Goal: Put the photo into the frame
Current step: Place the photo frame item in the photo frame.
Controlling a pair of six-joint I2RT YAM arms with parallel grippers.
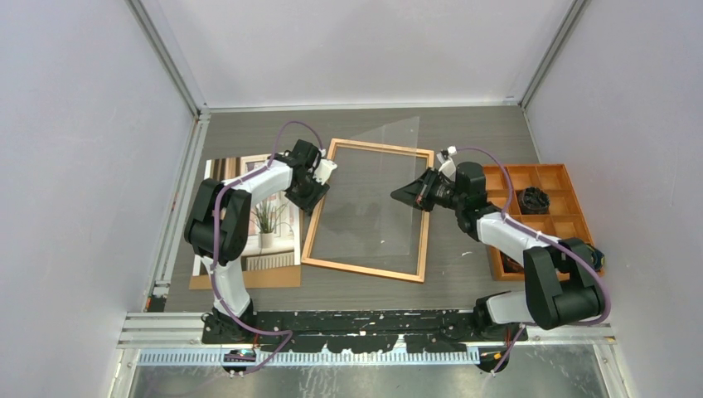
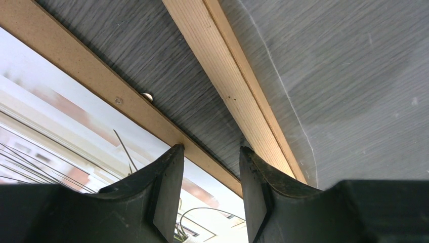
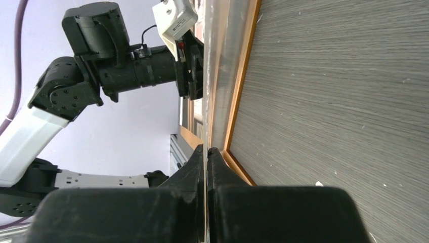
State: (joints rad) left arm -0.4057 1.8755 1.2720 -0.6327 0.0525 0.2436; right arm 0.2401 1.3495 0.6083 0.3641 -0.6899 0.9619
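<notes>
**Q.** What does the right gripper [image 3: 206,152] have hold of?

**A.** Its jaws are pressed together on the near right edge of the clear pane [image 1: 377,199], which the right wrist view shows edge-on as a thin sheet between the pads. In the top view the pane's far corner reaches past the far rail of the frame [image 1: 365,269]. So the pane appears to be tipped up out of its seat rather than lying flat.

**Q.** And the left gripper [image 2: 210,152]?

**A.** It is about half open and holds nothing. It hovers over the strip of bare table [image 2: 167,76] between the frame's left rail and the backing board [image 2: 96,83].

**Q.** Where is the photo?

**A.** The photo [image 1: 257,215] lies face up on the backing board, just left of the frame and outside it.

**Q.** How is the step in hand done well?

**A.** The step appears to be clearing or seating the pane before the photo goes in.
- The pinch is on a thin, slick edge, so a slow, steady tilt suits it. A twist at the wrist could let the sheet slip or flex.
- The frame looks light and may drag along with the pane. The left gripper is well placed to press down on the left rail and hold it.
- The photo should be taken by one edge, without creasing it against the board.
</notes>
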